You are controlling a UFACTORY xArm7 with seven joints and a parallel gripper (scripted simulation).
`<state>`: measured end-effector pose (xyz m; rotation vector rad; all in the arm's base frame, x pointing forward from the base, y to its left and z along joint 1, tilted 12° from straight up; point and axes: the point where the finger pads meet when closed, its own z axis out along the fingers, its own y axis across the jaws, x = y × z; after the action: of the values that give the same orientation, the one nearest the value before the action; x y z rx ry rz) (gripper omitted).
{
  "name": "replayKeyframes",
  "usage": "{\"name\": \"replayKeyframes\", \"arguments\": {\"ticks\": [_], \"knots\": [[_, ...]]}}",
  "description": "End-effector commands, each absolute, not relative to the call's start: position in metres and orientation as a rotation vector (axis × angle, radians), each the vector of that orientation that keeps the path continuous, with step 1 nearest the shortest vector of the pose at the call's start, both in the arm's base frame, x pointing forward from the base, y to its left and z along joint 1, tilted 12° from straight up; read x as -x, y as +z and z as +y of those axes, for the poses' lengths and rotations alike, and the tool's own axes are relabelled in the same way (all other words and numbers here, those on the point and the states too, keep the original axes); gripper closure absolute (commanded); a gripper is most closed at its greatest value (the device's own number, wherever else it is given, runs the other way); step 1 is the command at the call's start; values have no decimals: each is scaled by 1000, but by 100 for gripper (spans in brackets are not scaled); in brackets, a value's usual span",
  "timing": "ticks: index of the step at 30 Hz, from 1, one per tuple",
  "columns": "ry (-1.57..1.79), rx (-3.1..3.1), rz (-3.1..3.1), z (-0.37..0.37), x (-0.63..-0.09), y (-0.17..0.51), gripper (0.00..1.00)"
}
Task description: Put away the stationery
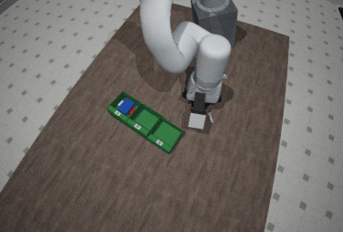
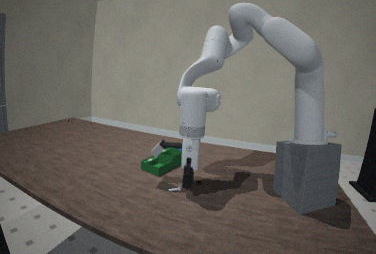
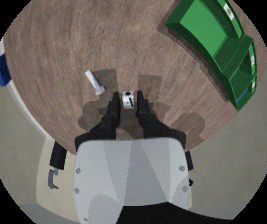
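A small white block with black marks [image 3: 128,101] lies on the table between the fingertips of my gripper [image 3: 128,98] [image 2: 188,186]. The fingers are partly open, with a gap on each side of the block. The fingers are hidden in the top view. A pale bolt-like piece [image 1: 210,117] [image 2: 175,189] [image 3: 95,82] lies beside the gripper, outside the fingers. The green row of three joined bins [image 1: 148,136] [image 3: 232,55] stands on the table. Its labels are too blurred to read. The left bin in the top view holds a blue thing [image 1: 126,106] and a red piece [image 1: 132,110].
The white camera head [image 1: 197,121] [image 2: 158,148] on its black bar sticks out from the gripper toward the bins. The grey arm base [image 1: 214,20] [image 2: 307,177] stands at the table's end.
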<state>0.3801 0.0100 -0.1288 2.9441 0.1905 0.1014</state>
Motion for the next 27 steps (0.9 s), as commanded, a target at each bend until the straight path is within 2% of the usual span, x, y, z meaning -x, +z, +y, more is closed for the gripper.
{"name": "replayKeyframes", "arguments": {"ticks": [1, 2, 3, 27], "knots": [[105, -2944, 192, 11, -381, -128, 71], [105, -2944, 192, 11, -381, -128, 71], [105, -2944, 192, 11, -381, -128, 100], [105, -2944, 192, 11, -381, -128, 100]]}}
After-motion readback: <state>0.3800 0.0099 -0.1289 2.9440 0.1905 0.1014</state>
